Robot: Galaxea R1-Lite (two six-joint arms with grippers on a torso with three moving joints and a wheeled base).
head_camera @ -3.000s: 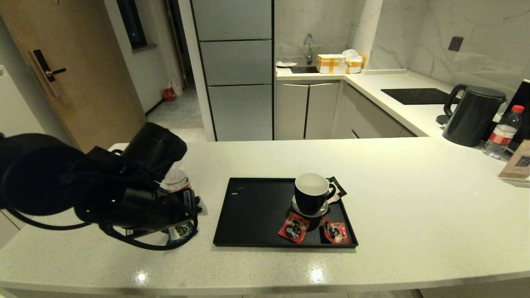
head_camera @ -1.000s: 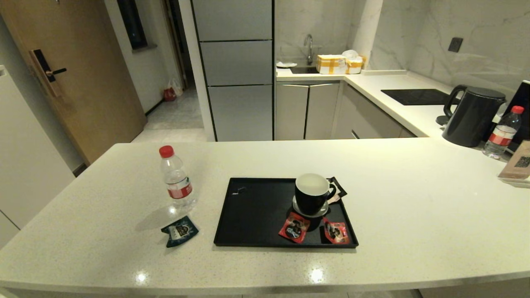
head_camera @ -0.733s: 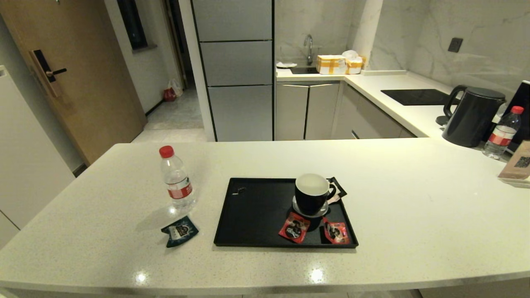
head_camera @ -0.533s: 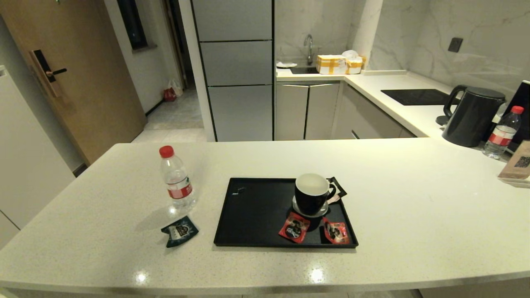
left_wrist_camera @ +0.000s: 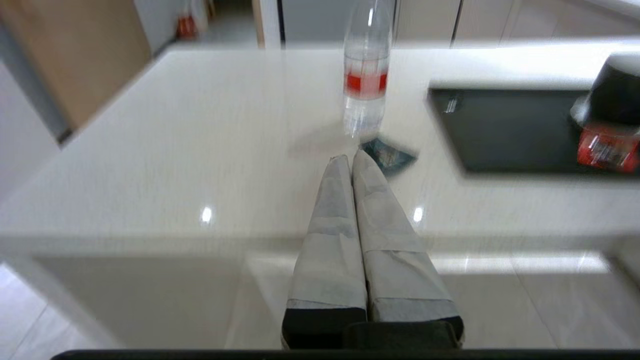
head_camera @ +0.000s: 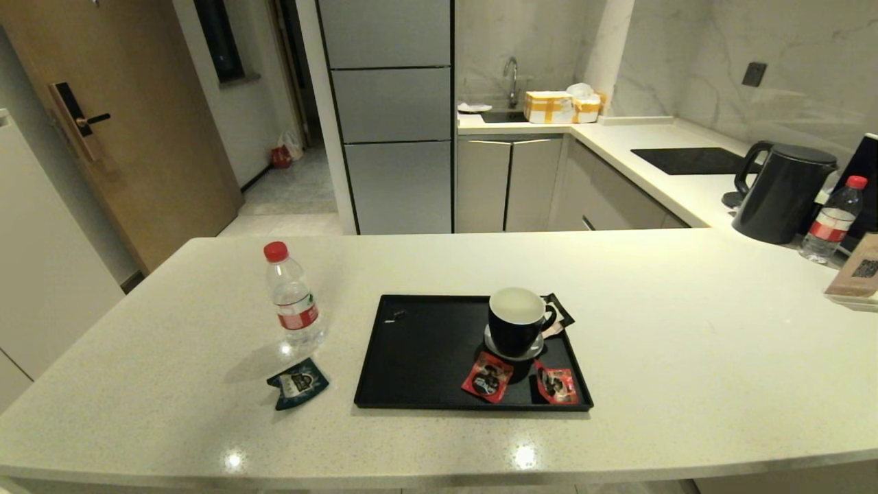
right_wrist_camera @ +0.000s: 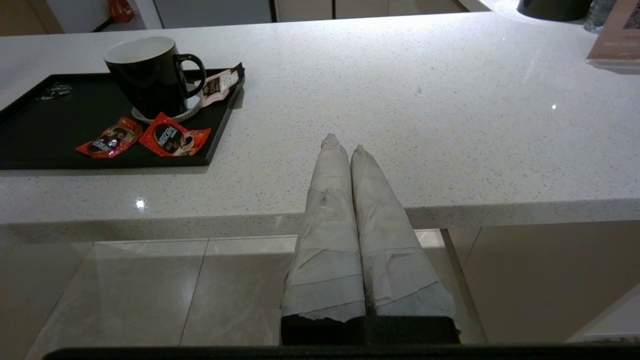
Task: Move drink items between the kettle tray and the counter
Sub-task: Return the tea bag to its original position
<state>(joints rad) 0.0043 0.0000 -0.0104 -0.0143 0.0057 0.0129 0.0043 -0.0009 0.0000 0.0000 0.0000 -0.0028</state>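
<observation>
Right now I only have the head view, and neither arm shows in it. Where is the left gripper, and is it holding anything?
Observer: The left gripper is shut and empty, low at the counter's near edge, aimed toward the bottle.
Operator: And the right one?
Observer: The right gripper is also shut and empty, at the same edge, to the right of the tray.
Operator: Any brand on the red sachets?
Observer: One red sachet reads Nescafe.
</observation>
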